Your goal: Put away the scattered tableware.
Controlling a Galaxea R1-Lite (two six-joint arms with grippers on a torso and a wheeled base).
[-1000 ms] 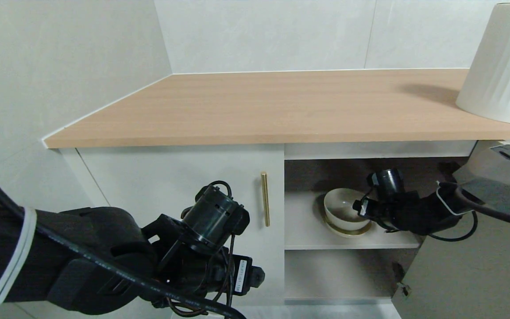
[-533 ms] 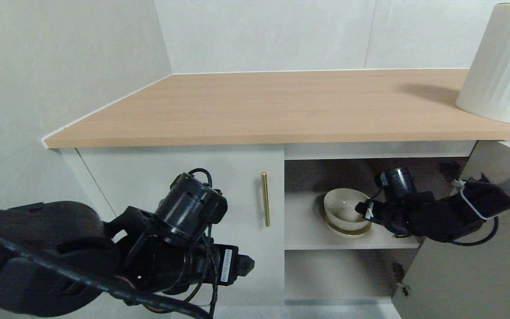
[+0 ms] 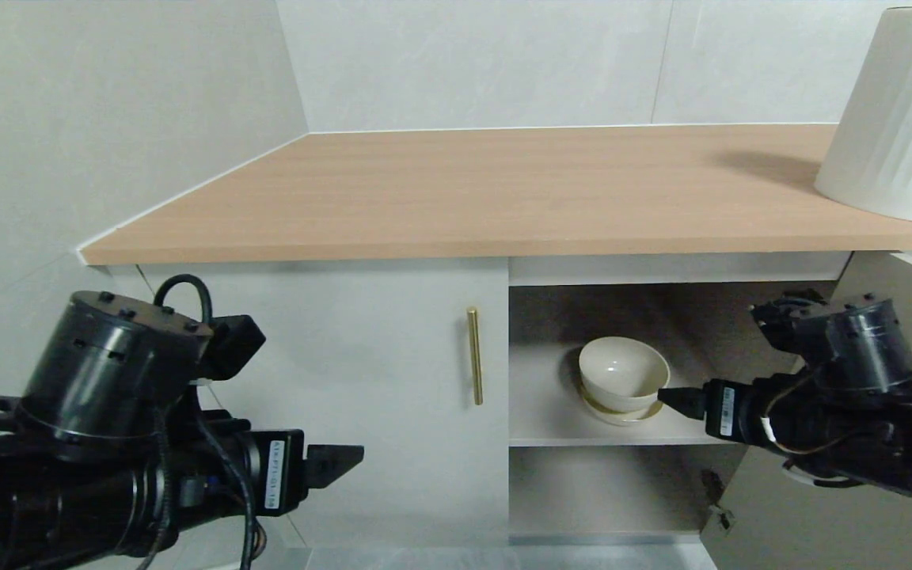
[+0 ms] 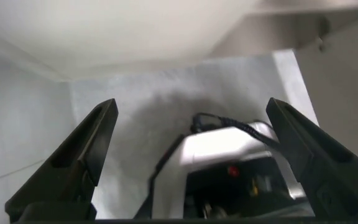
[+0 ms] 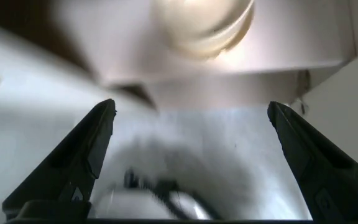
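Right pincer gapes near bowl.

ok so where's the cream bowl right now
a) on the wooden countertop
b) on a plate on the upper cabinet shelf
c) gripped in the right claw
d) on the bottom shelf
b: the cream ceramic bowl sits on a gold-rimmed plate on the upper cabinet shelf, beyond the open right claw and not between its fingers.

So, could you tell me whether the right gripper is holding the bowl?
No, the bowl sits on a plate on the cabinet shelf, clear of the open right gripper.
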